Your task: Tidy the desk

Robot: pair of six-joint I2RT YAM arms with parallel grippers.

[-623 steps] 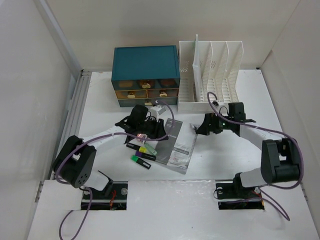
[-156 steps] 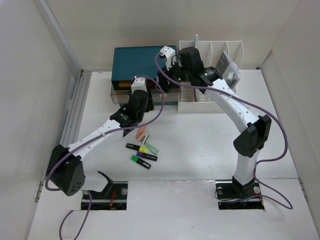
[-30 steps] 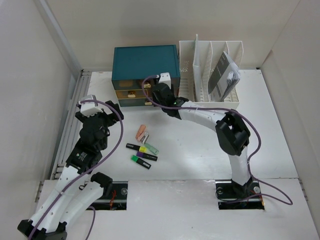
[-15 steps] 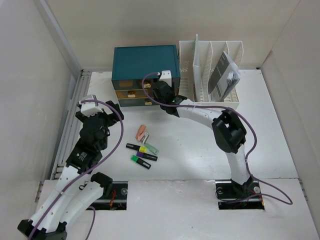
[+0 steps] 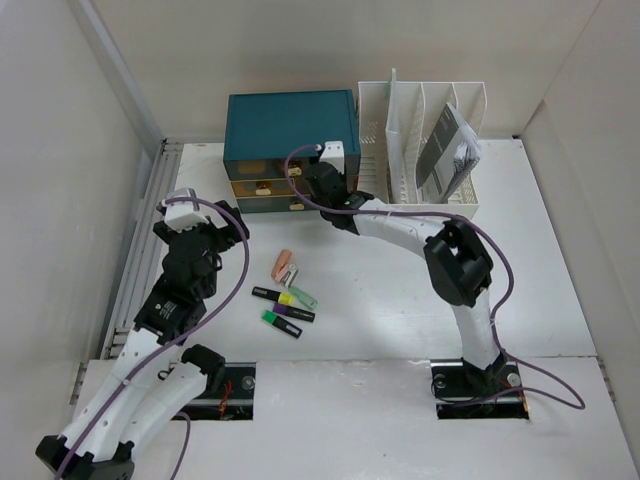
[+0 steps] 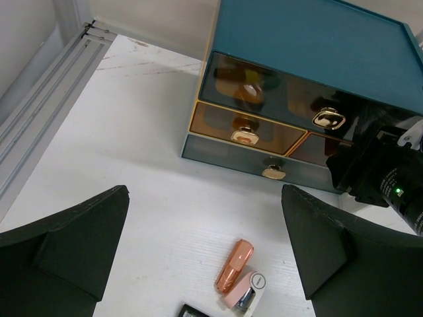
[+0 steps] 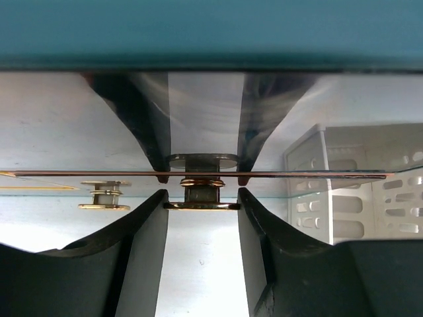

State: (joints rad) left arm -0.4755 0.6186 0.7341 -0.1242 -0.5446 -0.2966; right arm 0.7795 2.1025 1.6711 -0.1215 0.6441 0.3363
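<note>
Desk: large flat white tabletop (image 5: 400,290) with a metal rail along its left edge, spread beneath both arms.
Loose items: a peach-coloured capped stick (image 6: 234,266) and three highlighter pens (image 5: 287,308) are left lying left of the desk's centre.
Drawer box: a teal box with tinted glossy drawer fronts (image 6: 317,46) is stood at the back of the desk, just beside a white slotted file rack (image 5: 400,170) in which a grey booklet (image 5: 450,150) is propped.
Right gripper (image 7: 201,198): pressed up to the middle row's right drawer; its fingers appear clamped on both ends of the small gold drawer knob (image 7: 201,205).
Deciding relation: the knob's long axis is laid level, across the gap from finger to finger; the drawer is judged to slide towards the arm bases.
Left gripper (image 6: 198,251): spread wide, nothing held, hung over bare desk well apart from the knob, so the right arm is far nearer.
Writing: none can be read; the booklet's print is too small.
</note>
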